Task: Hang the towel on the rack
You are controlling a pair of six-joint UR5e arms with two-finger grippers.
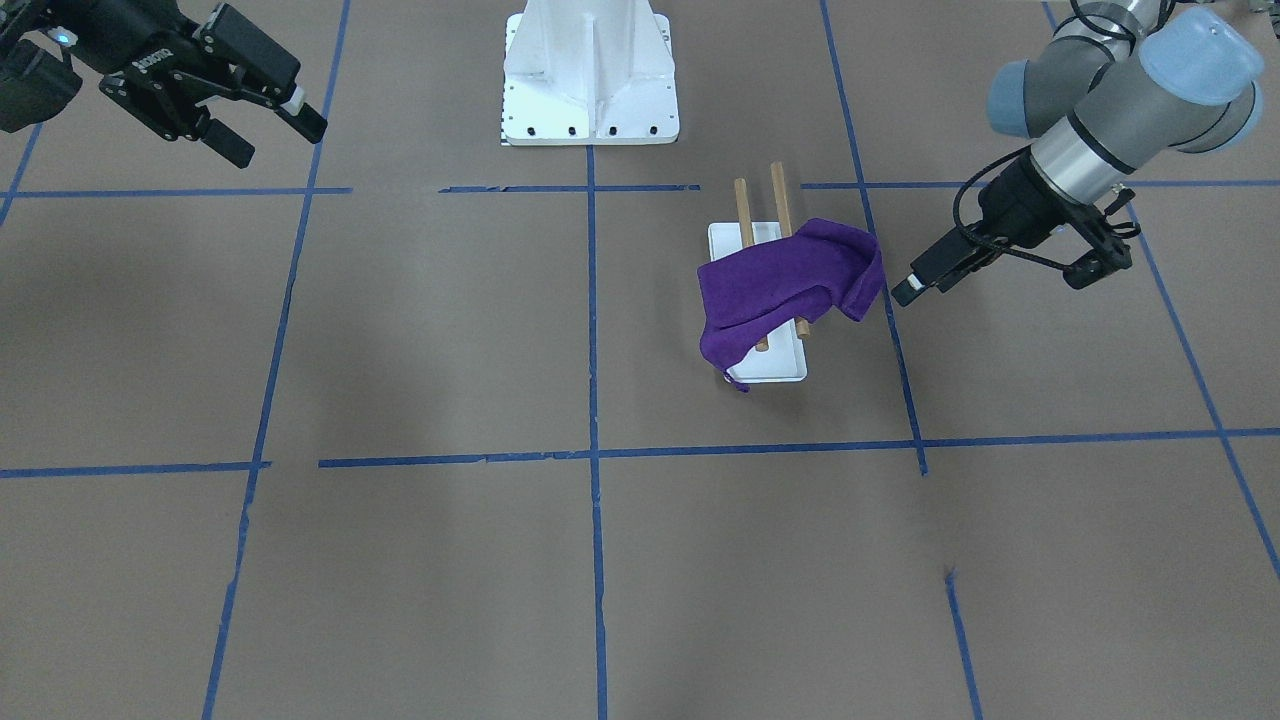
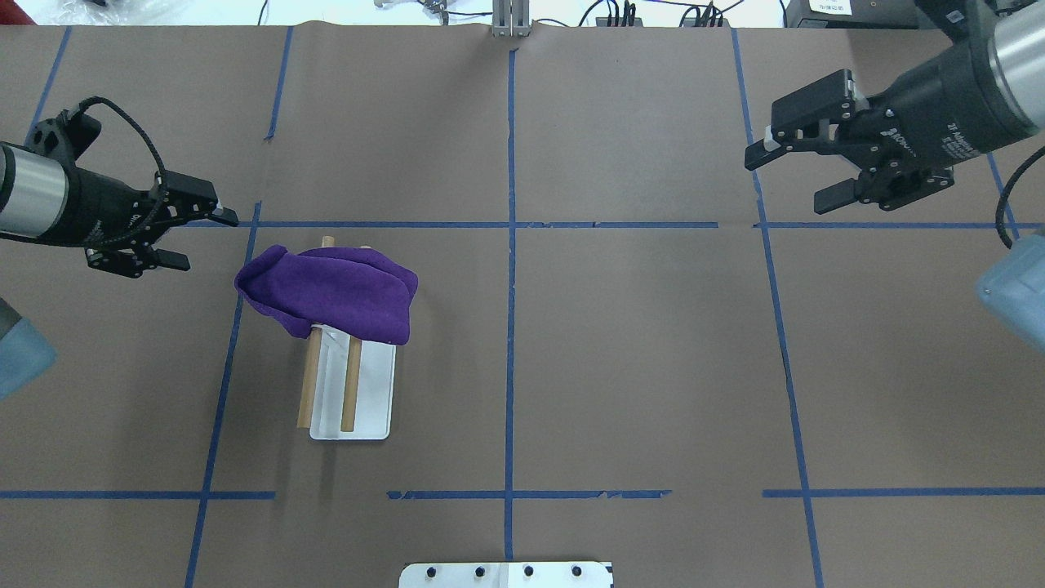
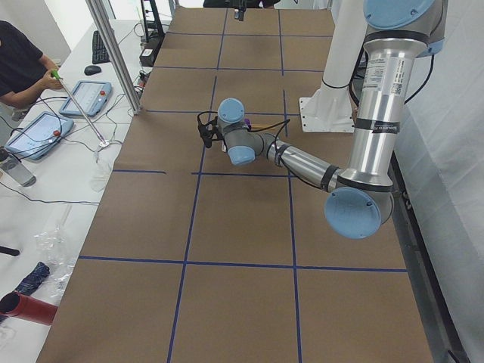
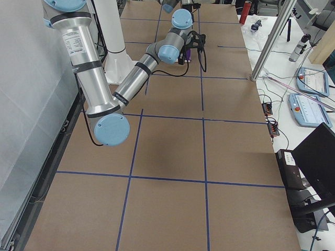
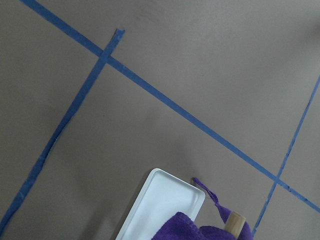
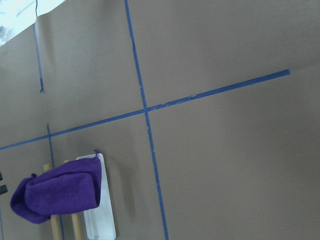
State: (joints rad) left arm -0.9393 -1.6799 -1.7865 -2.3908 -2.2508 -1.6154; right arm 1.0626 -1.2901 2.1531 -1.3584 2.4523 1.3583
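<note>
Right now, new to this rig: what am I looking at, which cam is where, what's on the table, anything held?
It is a robot with two arms at a paper-covered table marked with blue tape. Each arm ends in a two-finger gripper. One picture looks down from behind the robot, one faces it from across the table, two look along the table from its ends, and two come from cameras on the wrists. On the table stands a small rack: a white base plate with two wooden dowels. A purple towel lies draped across both dowels at their far end. The left gripper is beside the towel, apart from it, open and empty. The right gripper is far off on the other side, also open and empty. The white block is the robot's pedestal.
</note>
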